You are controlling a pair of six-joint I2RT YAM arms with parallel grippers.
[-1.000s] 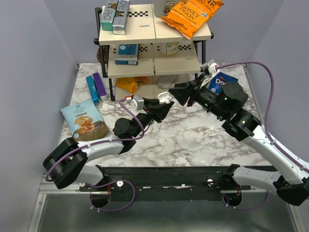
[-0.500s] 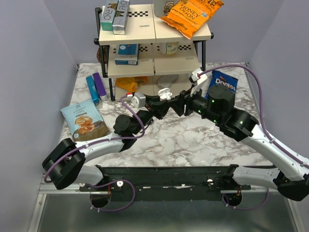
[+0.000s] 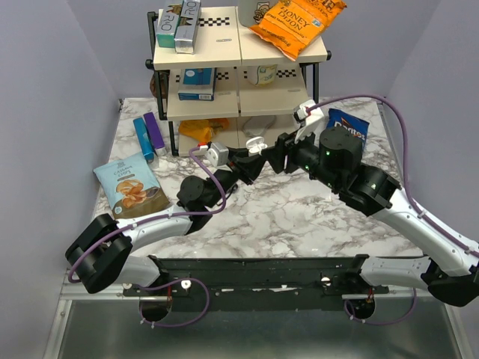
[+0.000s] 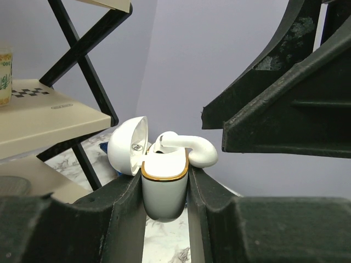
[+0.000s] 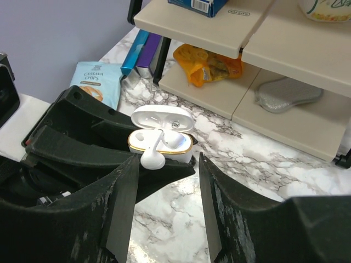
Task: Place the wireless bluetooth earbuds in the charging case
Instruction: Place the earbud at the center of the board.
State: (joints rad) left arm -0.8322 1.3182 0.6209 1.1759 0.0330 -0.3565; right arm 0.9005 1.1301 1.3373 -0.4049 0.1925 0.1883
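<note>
My left gripper (image 4: 164, 183) is shut on the white charging case (image 4: 164, 189), holding it upright above the marble table with its lid (image 4: 129, 145) flipped open. One white earbud (image 4: 189, 149) lies loose across the case's gold-rimmed opening, its bulb hanging over the edge. In the right wrist view that same earbud (image 5: 153, 158) leans out of the case (image 5: 178, 153), and a second earbud (image 5: 176, 141) sits in its slot. My right gripper (image 5: 164, 183) stands open just short of the case with nothing between its fingers. In the top view the left gripper (image 3: 249, 163) and right gripper (image 3: 274, 155) meet at the case (image 3: 256, 145).
A three-tier beige shelf rack (image 3: 239, 101) stands behind the grippers with boxes and an orange snack bag (image 3: 298, 24) on it. A Doritos bag (image 3: 348, 126) lies at the right, a cassava chips bag (image 3: 129, 187) at the left, and blue and purple sticks (image 3: 149, 134) beside the rack.
My right arm has dropped slightly and turned beside the case and its jaws have widened. An earbud now lies across the case's opening. The left gripper has kept its hold, shifting slightly.
</note>
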